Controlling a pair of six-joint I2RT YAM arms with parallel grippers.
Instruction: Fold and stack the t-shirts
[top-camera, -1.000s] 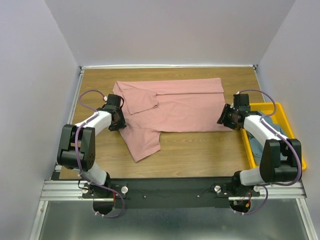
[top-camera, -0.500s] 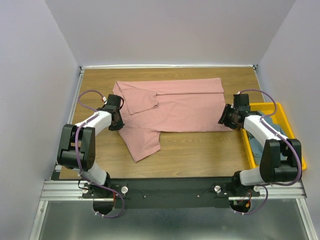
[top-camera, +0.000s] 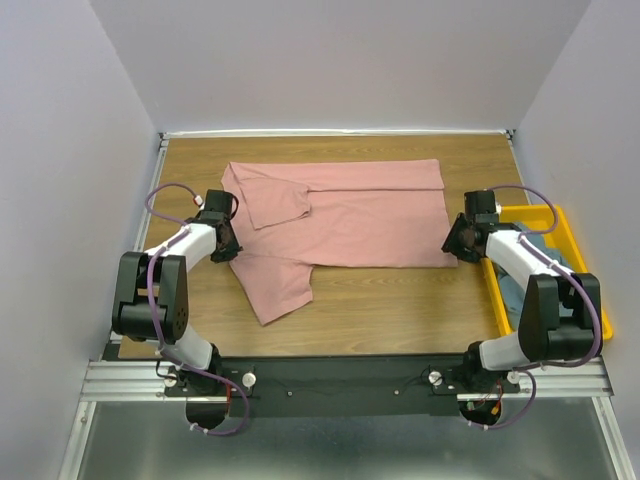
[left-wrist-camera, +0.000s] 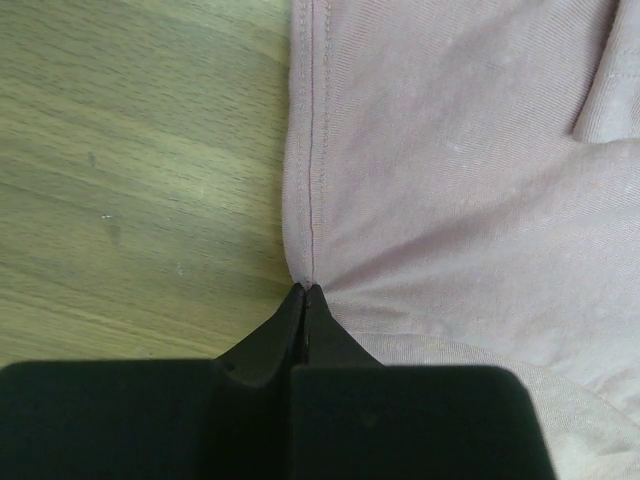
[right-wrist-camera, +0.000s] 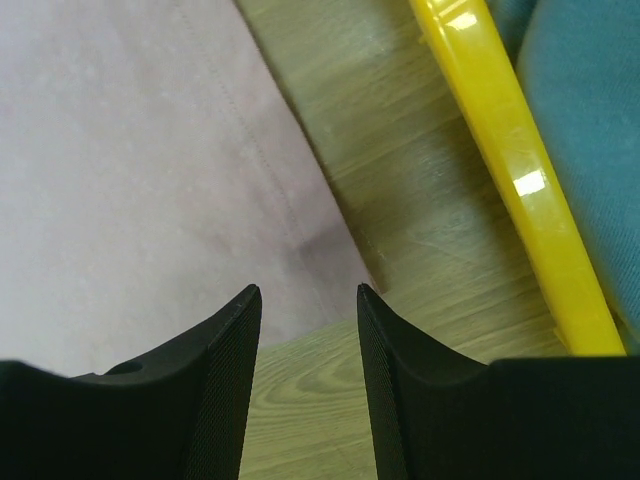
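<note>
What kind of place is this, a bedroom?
Probably a robot testing booth, not a bedroom: plain grey walls box in a wooden table, two robot arms are bolted to a metal rail at its edge, and a pink t-shirt lies spread out.

Wooden table (top-camera: 400, 300), pink t-shirt (top-camera: 360, 215), yellow bin (right-wrist-camera: 505, 170)

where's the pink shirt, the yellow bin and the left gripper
pink shirt (top-camera: 360, 215), top view, middle of its body
yellow bin (right-wrist-camera: 500, 150), right wrist view, on its rim
left gripper (left-wrist-camera: 305, 290), left wrist view, tips pinched on the shirt's shoulder
</note>
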